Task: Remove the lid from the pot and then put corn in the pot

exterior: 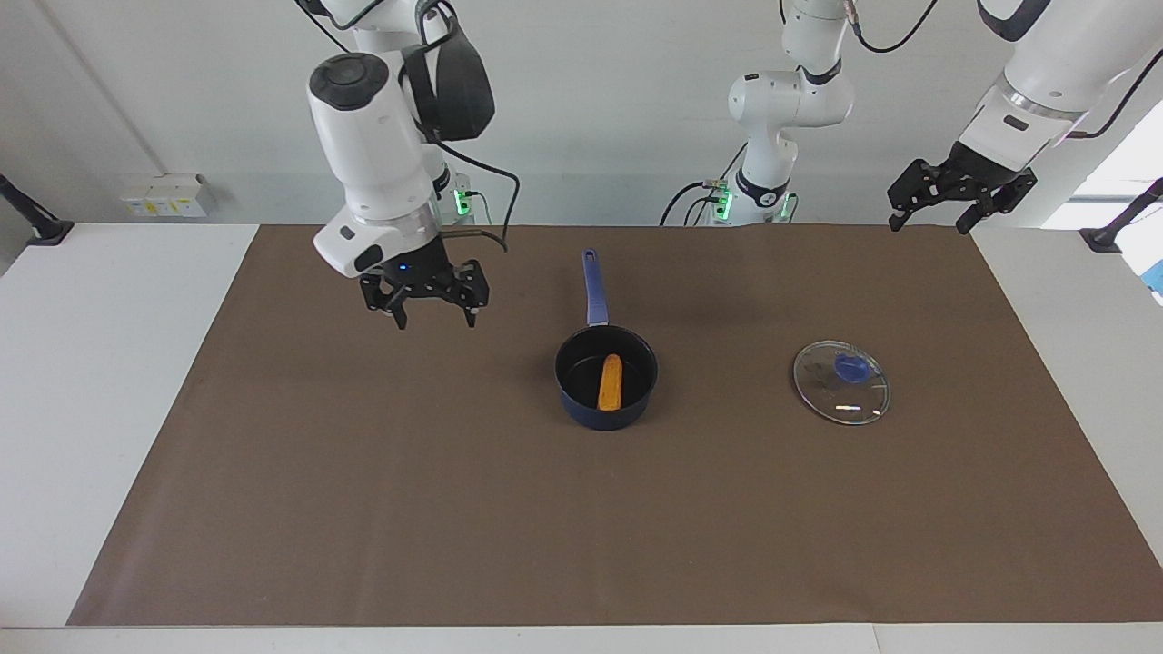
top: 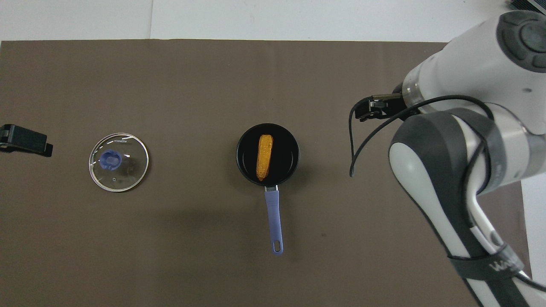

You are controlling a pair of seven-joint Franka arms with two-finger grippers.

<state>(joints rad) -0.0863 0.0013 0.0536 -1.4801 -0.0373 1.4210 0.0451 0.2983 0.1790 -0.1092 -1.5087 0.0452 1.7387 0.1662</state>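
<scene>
Facing view first. Corn [exterior: 611, 381], one orange-yellow cob, lying inside the pot [exterior: 581, 400], a single dark navy saucepan near the middle of the brown mat [exterior: 363, 509] on the white desk [exterior: 109, 363], long blue handle pointing toward the robots. One lid [exterior: 841, 382], clear glass with a blue knob, flat on the mat toward the left arm's end, well apart from the pot. Lettering on the lid too small to read from this side. Right claw [exterior: 434, 312] up in the air over bare mat toward the right arm's end, fingers spread wide, holding nothing. Left claw [exterior: 934, 214] raised over the mat's edge at the left arm's end, fingers likewise wide and empty, that arm waiting. Two arm bases visible, upper links cut off by the frame's top.

Overhead view next. Same one pot [top: 245, 164], one corn [top: 264, 157] and one lid [top: 118, 162]. Small white writing along the lid's rim, not legible. "WAN…" on a strap of the right arm, remainder cut off. Right claw [top: 370, 111] mostly hidden under its own wrist. Left claw [top: 25, 141] showing only as a black tip at the frame's edge.
</scene>
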